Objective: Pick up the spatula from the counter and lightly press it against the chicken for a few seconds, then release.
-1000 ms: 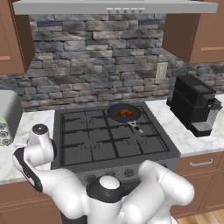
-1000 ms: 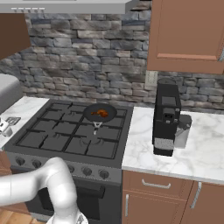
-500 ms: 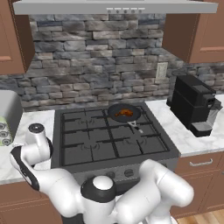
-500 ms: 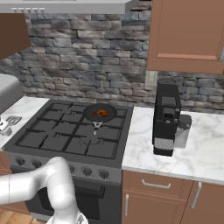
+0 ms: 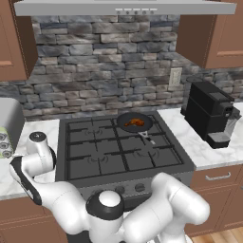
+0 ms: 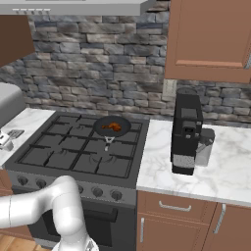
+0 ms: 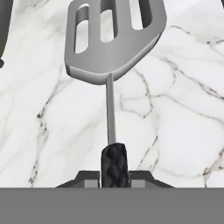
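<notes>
The gripper [image 7: 114, 178] is closed on the black textured handle of the spatula [image 7: 114, 41]. One of its dark fingers [image 7: 89, 178] sits on each side of the handle's near end, tight against it. From between the fingers a thin metal shaft runs straight ahead to the slotted grey blade, which lies well beyond the fingertips. The blade is low over the white marble counter [image 7: 179, 113]; I cannot tell whether it touches the stone.

The chicken [image 5: 134, 122], a small orange-brown piece, lies in a dark frying pan [image 5: 121, 118] on the rear burner of the black gas stove [image 5: 118, 156]. It is well apart from the fingers, off to their side across the cooktop. The pan's handle points toward the stove front.
</notes>
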You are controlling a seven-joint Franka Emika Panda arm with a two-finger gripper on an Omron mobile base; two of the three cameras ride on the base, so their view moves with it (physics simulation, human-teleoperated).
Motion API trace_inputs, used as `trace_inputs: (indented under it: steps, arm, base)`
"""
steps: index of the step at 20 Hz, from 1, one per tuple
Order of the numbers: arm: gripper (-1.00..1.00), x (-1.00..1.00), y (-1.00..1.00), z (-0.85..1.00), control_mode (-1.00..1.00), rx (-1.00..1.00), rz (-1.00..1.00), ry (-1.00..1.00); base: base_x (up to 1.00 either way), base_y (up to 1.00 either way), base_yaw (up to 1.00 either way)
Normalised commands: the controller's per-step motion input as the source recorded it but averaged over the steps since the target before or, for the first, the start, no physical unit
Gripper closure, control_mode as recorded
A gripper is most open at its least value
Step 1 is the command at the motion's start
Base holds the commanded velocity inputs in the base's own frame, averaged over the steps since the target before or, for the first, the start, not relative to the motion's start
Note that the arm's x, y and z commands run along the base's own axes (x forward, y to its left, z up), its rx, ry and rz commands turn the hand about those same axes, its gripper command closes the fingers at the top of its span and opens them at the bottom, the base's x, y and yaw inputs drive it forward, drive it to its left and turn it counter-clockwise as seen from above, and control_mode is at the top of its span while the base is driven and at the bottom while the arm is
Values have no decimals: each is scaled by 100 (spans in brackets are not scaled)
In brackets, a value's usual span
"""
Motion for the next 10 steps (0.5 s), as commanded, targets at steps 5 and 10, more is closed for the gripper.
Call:
trace_inputs:
  steps: [5, 10]
  arm:
    - [100, 0, -3, 0, -100, 0, 0, 0]
    - [100, -6, -21, 1, -100, 0, 0, 0]
  base:
    - [0, 0, 0]
    - [0, 0, 0]
